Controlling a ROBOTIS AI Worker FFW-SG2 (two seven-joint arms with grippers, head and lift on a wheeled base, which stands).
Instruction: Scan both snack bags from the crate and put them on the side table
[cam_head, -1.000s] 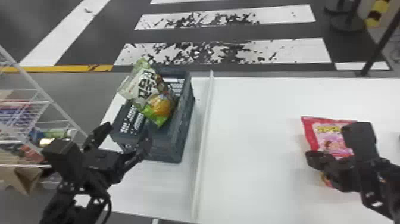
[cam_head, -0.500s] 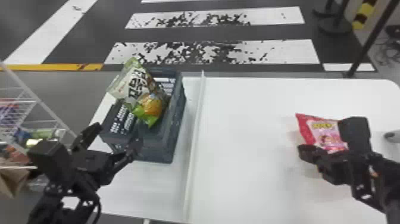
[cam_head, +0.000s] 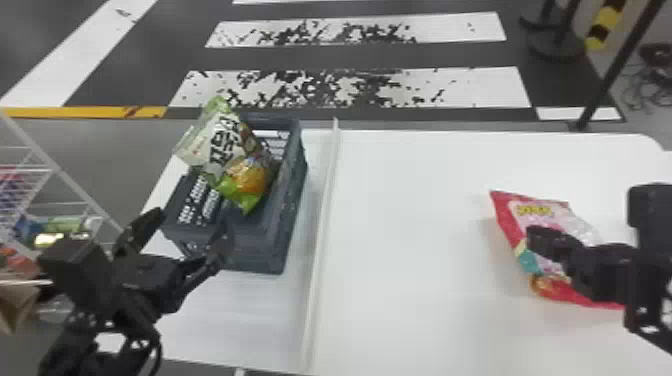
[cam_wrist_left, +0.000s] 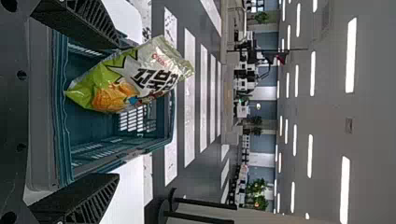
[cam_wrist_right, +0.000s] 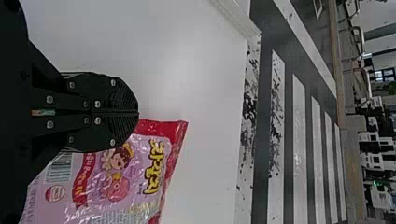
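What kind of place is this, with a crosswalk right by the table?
Probably a large indoor hall used for testing or demonstrations. Rows of ceiling lights run overhead, crosswalk stripes mark the floor beyond the white table, and a wire rack stands on the left.

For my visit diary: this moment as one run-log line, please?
left fingers: open, by crate; green bag: partly in crate; right fingers: shut, over pink bag; pink bag: on table

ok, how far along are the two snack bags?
Pink bag is out, on the white table; scan status unclear. In hand: nothing; left end effector open by the crate, right end effector shut over the pink bag. Remaining: green bag, in the crate.
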